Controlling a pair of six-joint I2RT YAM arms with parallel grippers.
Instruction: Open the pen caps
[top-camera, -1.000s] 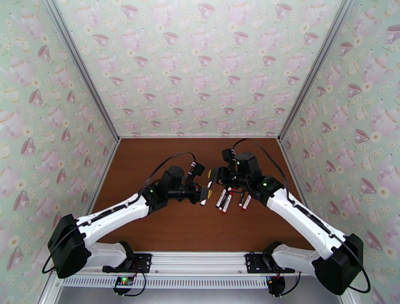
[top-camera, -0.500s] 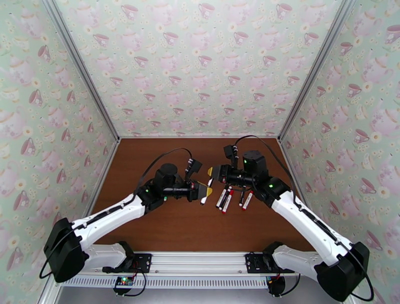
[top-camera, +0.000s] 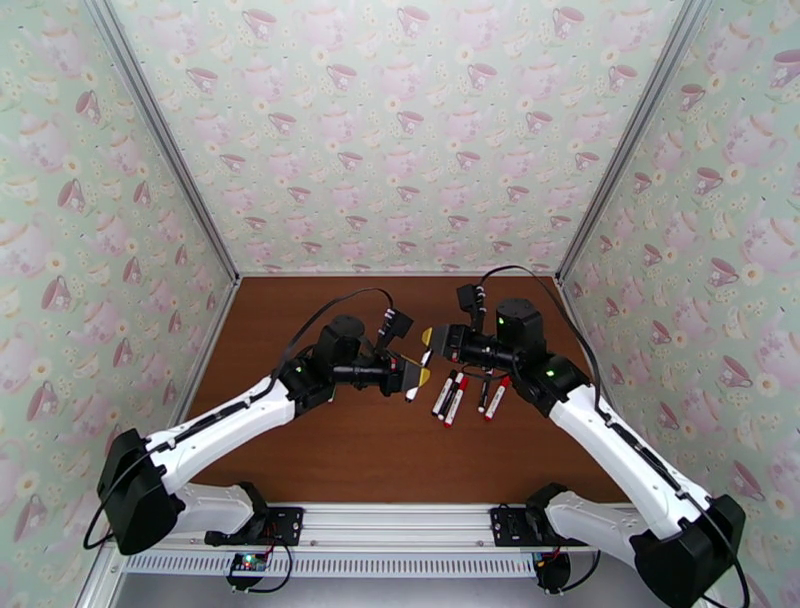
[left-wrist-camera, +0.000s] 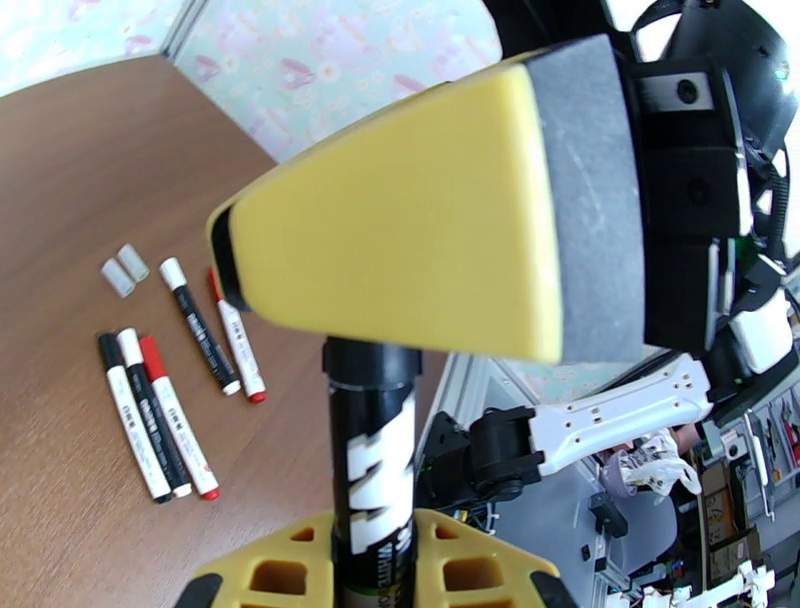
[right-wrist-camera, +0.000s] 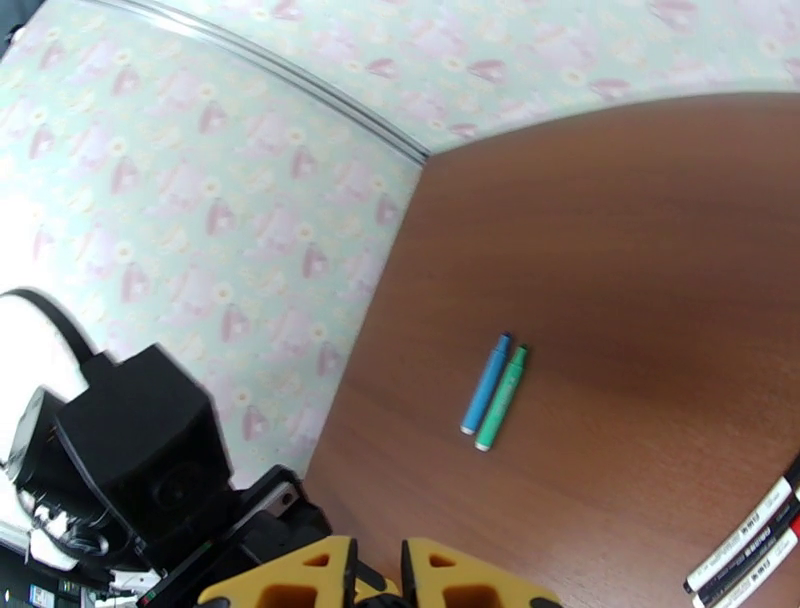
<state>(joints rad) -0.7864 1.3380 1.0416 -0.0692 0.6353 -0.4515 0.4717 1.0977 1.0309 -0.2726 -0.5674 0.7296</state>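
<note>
Brown wood-grain table (top-camera: 340, 450) inside a little booth, teacup wallpaper everywhere.

Everything below is placed off the held marker (left-wrist-camera: 372, 460), since that's the centre of the action. Count, going from the arm bases outward:

- 5 loose markers (left-wrist-camera: 157, 420) flat on the table, just right of the held marker and slightly nearer the bases. They're lying as a group of three and a pair, with black and red ends.
- 2 small pale stubby bits (left-wrist-camera: 118, 278) on that same side of the held marker, by the ends of the pair. They look like loose caps, can't swear to it.
- 1 held marker, up off the table between the two arms. The left gripper (left-wrist-camera: 375, 545) is clamped around its barrel. Its black cap (left-wrist-camera: 370, 365) runs in behind the right gripper's fingers (left-wrist-camera: 400, 220).
- The right gripper (right-wrist-camera: 380, 570) is closed up tight on that cap end.
- 1 blue pen (right-wrist-camera: 487, 383) and 1 green pen (right-wrist-camera: 502, 397), side by side and touching, on the far side of the held marker from the right gripper.

Beyond that it's bare table, then the papered walls (top-camera: 400, 120) and silver corner posts (top-camera: 160, 140).
</note>
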